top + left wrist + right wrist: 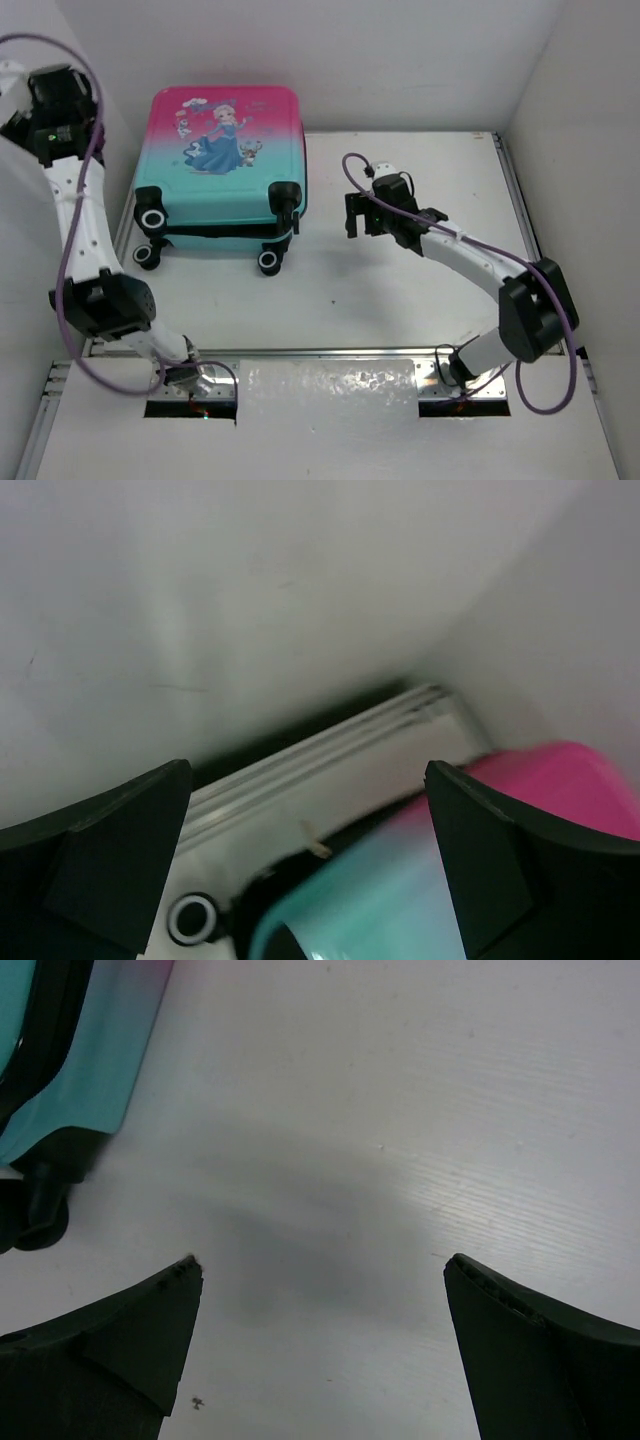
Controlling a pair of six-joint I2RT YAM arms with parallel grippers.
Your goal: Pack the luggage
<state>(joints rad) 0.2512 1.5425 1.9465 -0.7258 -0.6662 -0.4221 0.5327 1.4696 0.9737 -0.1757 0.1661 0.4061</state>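
Note:
The luggage (225,165) lies flat and closed at the table's far left, its pink-to-teal shell with the princess picture facing up and its black wheels toward me. My left gripper (50,100) is raised by the left wall, above and left of the luggage, open and empty (308,780). The left wrist view shows the luggage's teal and pink edge (400,880) and one wheel (193,918) below it. My right gripper (360,222) hovers just right of the luggage, open and empty (322,1260) over bare table. The luggage's corner (90,1050) and a wheel (40,1210) show in the right wrist view.
White walls enclose the table (400,280) at the back, left and right. A metal rail (330,352) runs along the near edge by the arm bases. A table-edge rail (330,750) runs beside the luggage below the left wall.

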